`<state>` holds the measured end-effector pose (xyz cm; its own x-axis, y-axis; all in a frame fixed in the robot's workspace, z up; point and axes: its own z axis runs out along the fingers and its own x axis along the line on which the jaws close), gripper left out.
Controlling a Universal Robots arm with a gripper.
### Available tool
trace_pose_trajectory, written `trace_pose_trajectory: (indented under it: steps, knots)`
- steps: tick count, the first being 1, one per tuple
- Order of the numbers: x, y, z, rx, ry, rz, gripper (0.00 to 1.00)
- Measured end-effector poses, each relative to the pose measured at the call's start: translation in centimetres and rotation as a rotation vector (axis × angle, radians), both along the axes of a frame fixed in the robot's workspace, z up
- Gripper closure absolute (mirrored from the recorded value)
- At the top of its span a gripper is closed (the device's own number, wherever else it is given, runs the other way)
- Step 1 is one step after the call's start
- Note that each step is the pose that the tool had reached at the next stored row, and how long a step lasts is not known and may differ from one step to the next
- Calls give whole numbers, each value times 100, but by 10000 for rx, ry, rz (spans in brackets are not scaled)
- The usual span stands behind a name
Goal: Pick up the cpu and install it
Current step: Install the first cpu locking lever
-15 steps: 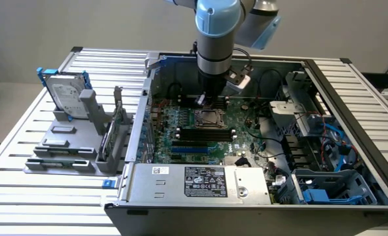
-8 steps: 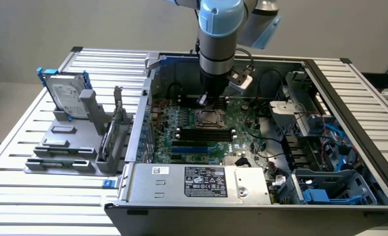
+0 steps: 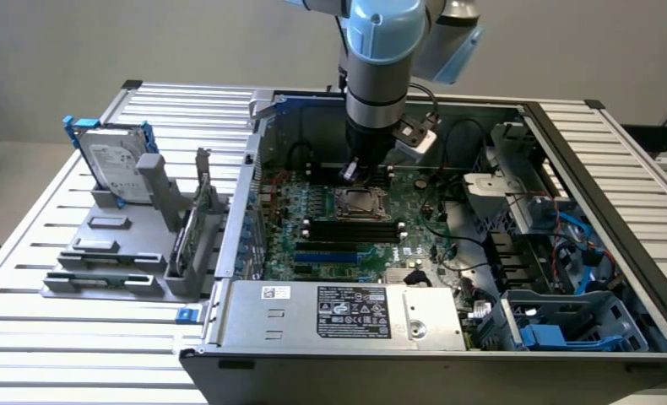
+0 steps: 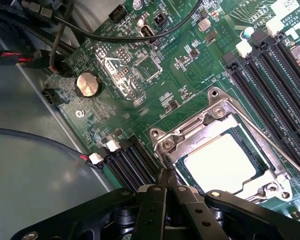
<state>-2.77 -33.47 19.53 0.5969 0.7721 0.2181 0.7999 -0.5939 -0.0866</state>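
Exterior view, from its left: a grey parts stand sits on the slatted worktop, carrying a silver hard drive with blue frame upright at its far end. To the right of the stand is the open computer case with the green motherboard lying flat inside. The arm comes straight down into the case; the gripper hovers just behind the metal-framed socket.

Wrist view: the fingers are pressed together, tips meeting, with nothing between them. The cpu, pale silver top up, sits inside the socket frame, just beside the fingertips and not touching them. A round coin cell lies further off on the board.
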Motion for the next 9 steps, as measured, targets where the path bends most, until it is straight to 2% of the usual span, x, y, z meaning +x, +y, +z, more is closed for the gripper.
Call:
trace_pose_trajectory:
  steps: [5,9]
  knots:
    - [22,0,0,1,47,0,89]
    - [33,-1,0,6,123,0,89]
